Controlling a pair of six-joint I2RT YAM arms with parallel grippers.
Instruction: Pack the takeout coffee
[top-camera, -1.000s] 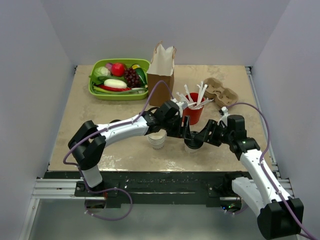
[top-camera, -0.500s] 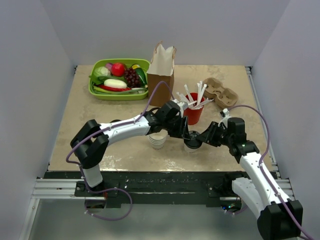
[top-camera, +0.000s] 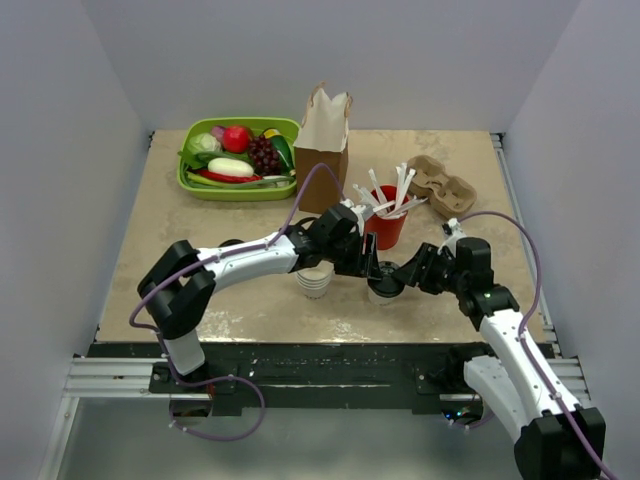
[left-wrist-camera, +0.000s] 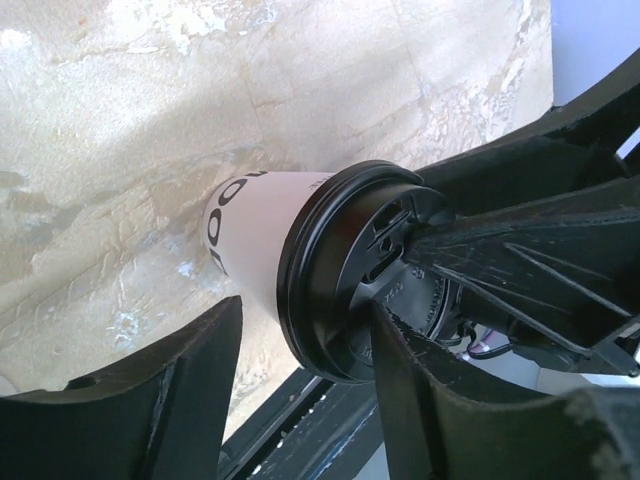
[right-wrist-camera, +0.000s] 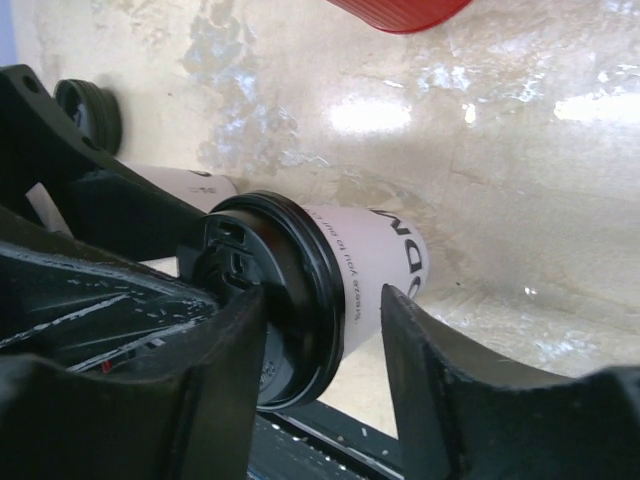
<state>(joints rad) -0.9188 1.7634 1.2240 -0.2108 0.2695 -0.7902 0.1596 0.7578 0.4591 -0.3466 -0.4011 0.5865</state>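
Observation:
The takeout coffee (top-camera: 383, 288), a white paper cup with a black sip lid, stands on the table between my two grippers. In the left wrist view the cup (left-wrist-camera: 250, 225) sits between my left gripper's (left-wrist-camera: 305, 330) spread fingers; one fingertip (left-wrist-camera: 400, 340) lies over the lid, the other is clear of the cup wall. In the right wrist view the cup (right-wrist-camera: 375, 260) sits between my right gripper's (right-wrist-camera: 322, 300) spread fingers; one is over the lid, the other beside the wall with a gap. From above, the left gripper (top-camera: 373, 267) and right gripper (top-camera: 402, 274) meet over the lid.
A stack of lidless white cups (top-camera: 314, 281) stands just left of the coffee. A red cup of stirrers (top-camera: 385, 230) is right behind it. A brown paper bag (top-camera: 323, 150), a cardboard cup carrier (top-camera: 441, 186) and a green tray of food (top-camera: 240, 158) lie farther back. A loose black lid (right-wrist-camera: 90, 115) lies left.
Both grippers have shifted slightly around the lid and the right arm has edged in towards the cup. The cup stays where it was.

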